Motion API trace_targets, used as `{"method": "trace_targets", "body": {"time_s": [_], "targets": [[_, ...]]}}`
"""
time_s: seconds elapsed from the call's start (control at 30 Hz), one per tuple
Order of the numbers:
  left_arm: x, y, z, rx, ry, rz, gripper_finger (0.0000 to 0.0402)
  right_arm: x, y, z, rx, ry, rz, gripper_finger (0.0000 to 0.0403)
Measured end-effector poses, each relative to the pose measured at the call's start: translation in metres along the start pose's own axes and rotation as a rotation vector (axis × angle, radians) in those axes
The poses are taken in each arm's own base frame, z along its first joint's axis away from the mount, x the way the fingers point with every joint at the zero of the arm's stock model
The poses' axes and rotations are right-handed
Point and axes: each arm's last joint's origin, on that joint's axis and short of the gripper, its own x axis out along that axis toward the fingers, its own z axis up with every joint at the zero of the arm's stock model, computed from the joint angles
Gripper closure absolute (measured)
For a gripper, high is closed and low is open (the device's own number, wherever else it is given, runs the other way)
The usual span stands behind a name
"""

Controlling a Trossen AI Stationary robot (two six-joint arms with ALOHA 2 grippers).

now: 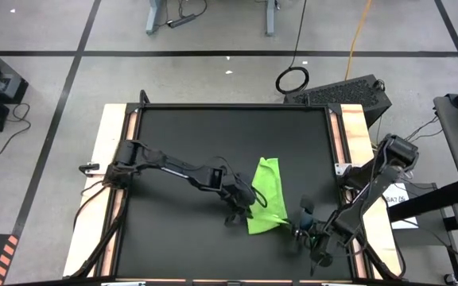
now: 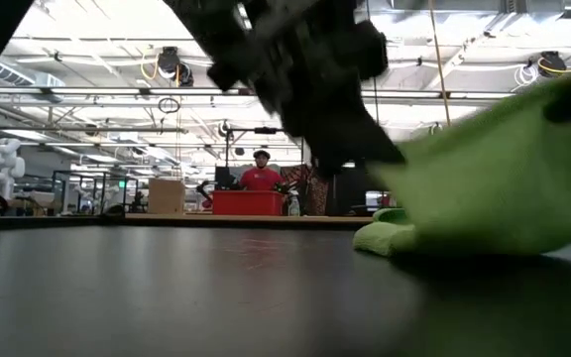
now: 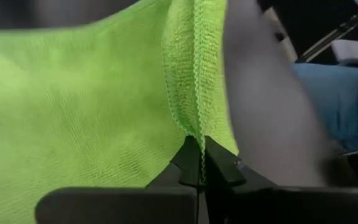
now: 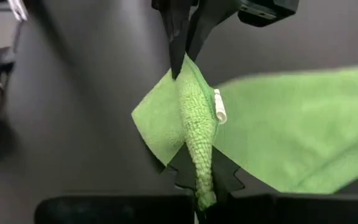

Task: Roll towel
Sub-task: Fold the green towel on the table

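- Right gripper (image 1: 302, 232) near worktop's (image 1: 173, 159) front-right corner, jaws clamped on a bunched corner of the towel (image 1: 265, 195).
- Left gripper (image 1: 249, 202) on the towel's left edge, right of centre, jaws pinched tight on the hem.
- Towel partly lifted, long axis running front to back, far end loose.
- Both arms hold the near end; judged: towel must be spread out toward the back edge.

L arm (image 1: 165, 165) & R arm (image 1: 368, 191) reach inward, fingers pinched shut.

One camera looked straight down; another sat level on the tabletop (image 1: 181, 143); both wrist cameras closely shared the towel (image 3: 73, 118).
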Motion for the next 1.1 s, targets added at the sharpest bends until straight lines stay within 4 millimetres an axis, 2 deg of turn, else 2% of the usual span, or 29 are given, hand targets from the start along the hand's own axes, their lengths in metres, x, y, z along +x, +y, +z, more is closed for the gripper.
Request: {"method": "trace_targets", "body": {"time_s": [0.17, 0.33, 0.47, 0.57, 0.73, 0.9, 1.03, 1.1], "targets": [[-0.058, -0.030, 0.032, 0.119, -0.074, 0.056, 0.0398, -0.024, -0.002, 0.047, -0.123, -0.112, 0.023, 0.0403], [-0.146, -0.073, 0.064, 0.289, -0.258, 0.204, 0.0399, -0.059, -0.009, 0.114, -0.302, -0.285, -0.021, 0.0403], [-0.208, -0.103, 0.074, 0.445, -0.409, 0.338, 0.0399, -0.086, -0.020, 0.167, -0.422, -0.387, -0.083, 0.0402], [-0.235, -0.114, 0.075, 0.522, -0.462, 0.431, 0.0400, -0.096, -0.030, 0.202, -0.495, -0.416, -0.090, 0.0402], [-0.247, -0.100, 0.075, 0.541, -0.441, 0.563, 0.0400, -0.088, -0.062, 0.243, -0.536, -0.380, -0.128, 0.0402], [-0.252, -0.058, 0.074, 0.518, -0.344, 0.733, 0.0400, -0.063, -0.103, 0.264, -0.562, -0.293, -0.198, 0.0402], [-0.279, -0.021, 0.078, 0.504, -0.382, 0.908, 0.0400, -0.048, -0.136, 0.281, -0.620, -0.267, -0.254, 0.0402], [-0.292, -0.012, 0.080, 0.502, -0.402, 0.950, 0.0400, -0.045, -0.150, 0.288, -0.626, -0.278, -0.279, 0.0402]]}}
